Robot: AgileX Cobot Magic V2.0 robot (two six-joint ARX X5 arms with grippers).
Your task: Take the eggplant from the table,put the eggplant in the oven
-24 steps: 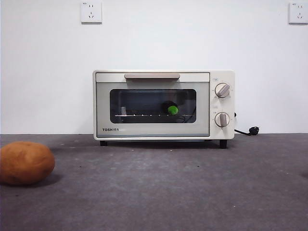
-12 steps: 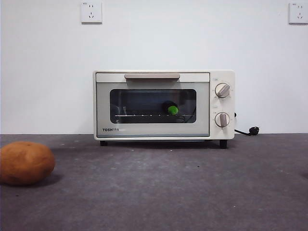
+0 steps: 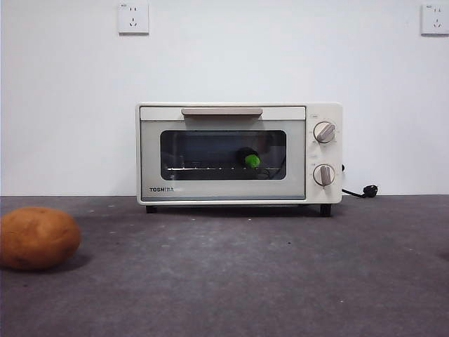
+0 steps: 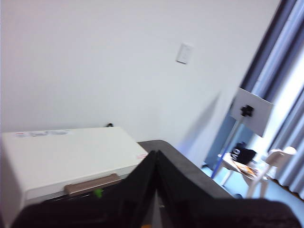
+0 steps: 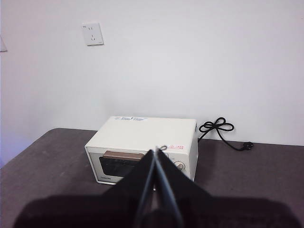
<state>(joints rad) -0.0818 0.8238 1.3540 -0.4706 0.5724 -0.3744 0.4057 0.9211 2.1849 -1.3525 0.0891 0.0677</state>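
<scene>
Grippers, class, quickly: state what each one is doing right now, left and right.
Left gripper: closed, holding nothing, raised above the oven.
Right gripper: closed, holding nothing.

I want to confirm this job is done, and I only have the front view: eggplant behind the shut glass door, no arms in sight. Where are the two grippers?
Observer: The left gripper is held up near the cream-white Toshiba toaster oven, above its top, fingers together and empty.
Operator: And the right?
Observer: The right gripper hangs high in front of the oven, fingers together, empty.
Operator: What's behind the oven?
Observer: Its black power cord lies looped on the dark grey felt table.
</scene>
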